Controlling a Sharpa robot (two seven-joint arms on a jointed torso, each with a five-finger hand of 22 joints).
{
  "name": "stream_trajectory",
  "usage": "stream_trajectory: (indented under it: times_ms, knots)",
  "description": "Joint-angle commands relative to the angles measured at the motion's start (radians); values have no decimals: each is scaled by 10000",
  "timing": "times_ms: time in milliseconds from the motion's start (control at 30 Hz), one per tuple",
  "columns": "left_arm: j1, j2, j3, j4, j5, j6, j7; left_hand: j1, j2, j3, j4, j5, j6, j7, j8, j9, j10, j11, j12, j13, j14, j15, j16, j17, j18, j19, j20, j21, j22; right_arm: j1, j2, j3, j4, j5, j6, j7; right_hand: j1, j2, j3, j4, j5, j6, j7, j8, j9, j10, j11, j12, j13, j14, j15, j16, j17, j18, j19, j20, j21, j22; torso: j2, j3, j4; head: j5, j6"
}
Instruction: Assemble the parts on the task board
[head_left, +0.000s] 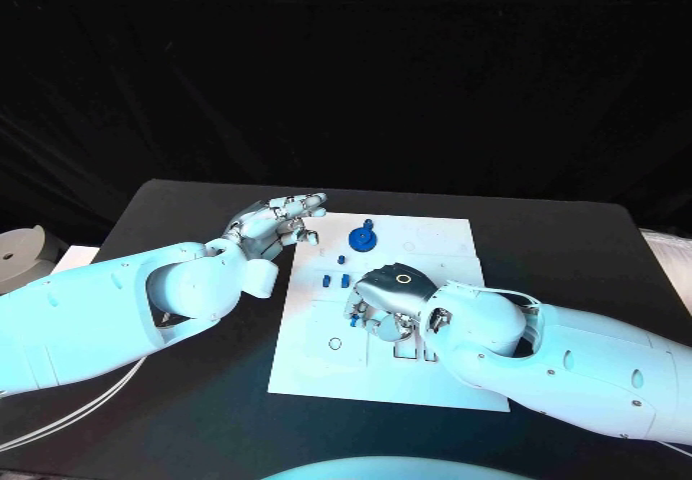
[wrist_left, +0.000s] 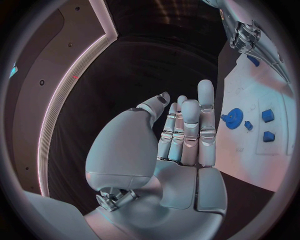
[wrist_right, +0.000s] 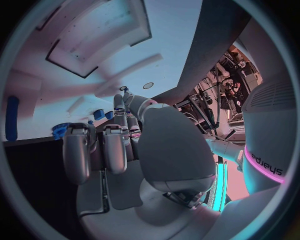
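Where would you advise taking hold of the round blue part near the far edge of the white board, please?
Probably by its rim, from above. The round blue part looks like a flat disc lying on the board with a small stub at its far side, so pinching across the rim seems safest. The left hand hovers open just beside it and looks best placed.
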Motion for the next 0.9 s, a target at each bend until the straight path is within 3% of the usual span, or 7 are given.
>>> stream_trajectory:
  times_ms: [33,900]
  knots:
    - [0,3,4,8,-13,232,-20,-46,48,-46,-35,27,-49,-15,30,3,-82,-18,49,11,-90,3,23,-8,186,0,65,-51,-14,-35,-16,-29,19,-269,77,-117,-114,-5,-74,0,53,71,42,24,20,-22,31,-24,-12,752,66,-17,1099,142,158,64,-8,842,0,4,1,-3,5]
    - [-1,-1,2,-54,-87,324,-130,-5,58,-40,-60,31,-74,-10,40,2,-128,-13,90,17,-112,3,22,-42,188,-3,66,-61,-21,-37,-102,-29,98,-405,86,-299,-179,5,-138,5,52,99,41,33,34,4,36,-13,-12,752,69,-11,1103,144,159,69,-8,844,2,-5,1,-25,0]
